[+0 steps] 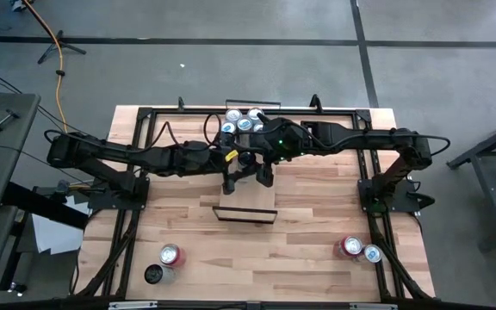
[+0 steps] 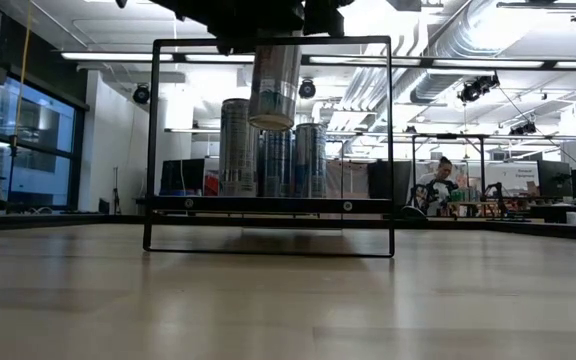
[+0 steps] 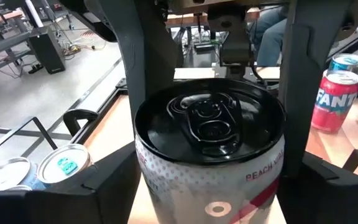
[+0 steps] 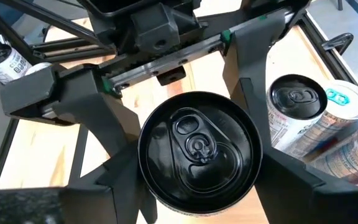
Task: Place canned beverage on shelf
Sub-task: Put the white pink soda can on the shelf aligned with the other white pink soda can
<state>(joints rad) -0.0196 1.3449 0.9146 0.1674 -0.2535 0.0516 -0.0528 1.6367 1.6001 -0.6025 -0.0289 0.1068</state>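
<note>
A black-topped can (image 4: 197, 149) with a white, printed wall (image 3: 210, 186) hangs upright above the shelf (image 1: 246, 200), a narrow light-wood plank in a thin black frame (image 2: 151, 150). In the low view the can's bottom (image 2: 271, 120) is well clear of the shelf board (image 2: 268, 205). My right gripper (image 4: 201, 186) comes in from the table's right and is shut on the can. My left gripper (image 3: 216, 193) reaches in from the table's left. It is open, one finger on either side of the can, with a narrow gap showing at one finger (image 3: 328, 186). My right gripper pinches the can between its two fingers, on opposite sides of the upper wall (image 4: 146, 177) just below the top rim. The fingers (image 3: 145, 74) slant down at it from the table's right side. The can stays upright, lifted clear above the shelf.
Several cans (image 1: 244, 120) stand clustered on the far end of the shelf. A red can (image 1: 350, 248) and a silver one (image 1: 373, 253) stand near right, two more (image 1: 170, 255) near left. A person (image 2: 438, 185) sits in the room behind.
</note>
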